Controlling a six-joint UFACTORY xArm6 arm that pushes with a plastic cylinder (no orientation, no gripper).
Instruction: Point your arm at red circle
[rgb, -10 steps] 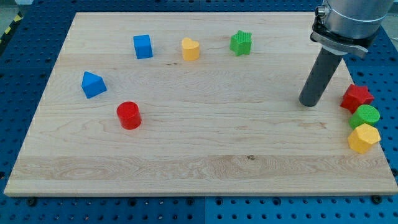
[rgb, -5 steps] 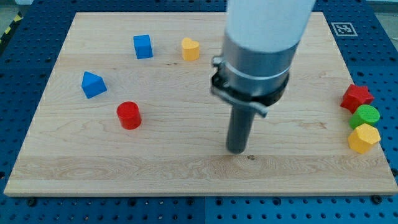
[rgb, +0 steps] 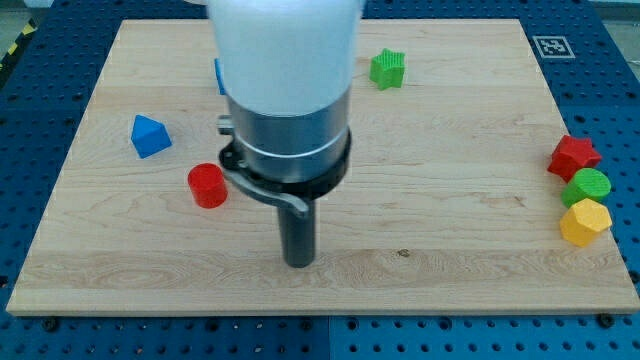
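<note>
Red circle (rgb: 207, 185) sits on the wooden board (rgb: 450, 230), toward the view's left. My tip (rgb: 299, 262) rests on the board near it, to its right and a little lower, not touching; being a plain rod, it grips nothing. Left of the circle lies a blue wedge-shaped block (rgb: 149, 135). A green star (rgb: 387, 68) sits near the top. At the right edge, a red star (rgb: 573, 156), green circle (rgb: 587, 186) and yellow block (rgb: 585, 221) crowd together.

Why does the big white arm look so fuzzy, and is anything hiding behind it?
Camera view: the arm is close to the lens, so it looks soft; the red circle and my tip look sharp. The arm covers most of a blue block.
</note>
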